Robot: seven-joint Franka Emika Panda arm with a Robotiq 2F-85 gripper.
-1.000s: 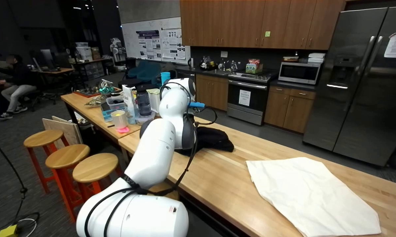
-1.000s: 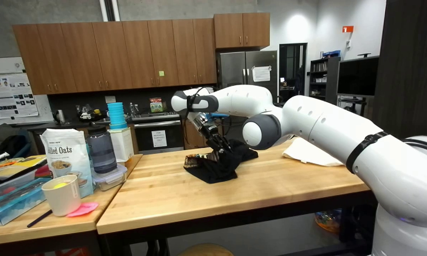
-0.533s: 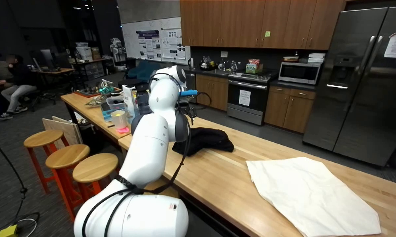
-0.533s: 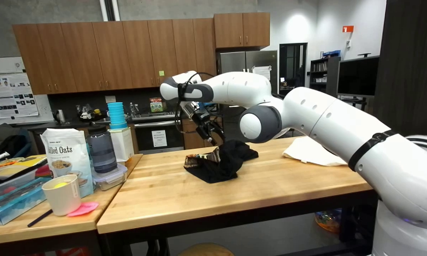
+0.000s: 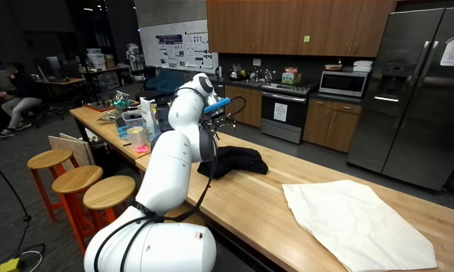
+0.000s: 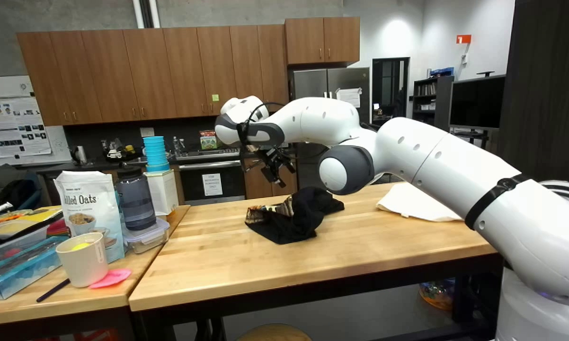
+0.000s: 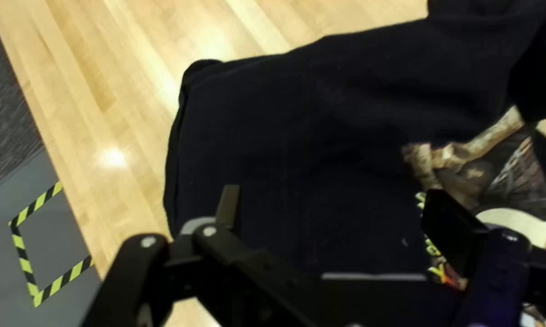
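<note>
A rumpled black garment (image 5: 234,162) lies on the wooden table in both exterior views. Its colourful printed part (image 6: 256,215) shows on one side. My gripper (image 6: 286,176) hangs above the garment, apart from it, with its fingers spread and nothing between them. In the wrist view the black cloth (image 7: 300,127) fills most of the picture beneath the open jaws, and yellow letters of the print (image 7: 432,250) peek out beside one finger. A cream cloth (image 5: 359,223) lies flat farther along the table.
A neighbouring table carries an oats bag (image 6: 88,208), a dark bottle (image 6: 137,199), a mug (image 6: 82,260) and a lidded container (image 6: 147,237). Wooden stools (image 5: 110,192) stand beside the tables. A stove (image 5: 283,109) and a fridge (image 5: 412,98) are beyond the wooden table (image 5: 257,211).
From down at the black garment, my gripper has risen clear and its jaws have spread apart. The wrist has also turned. The garment stays on the table, and the cream cloth has not moved.
</note>
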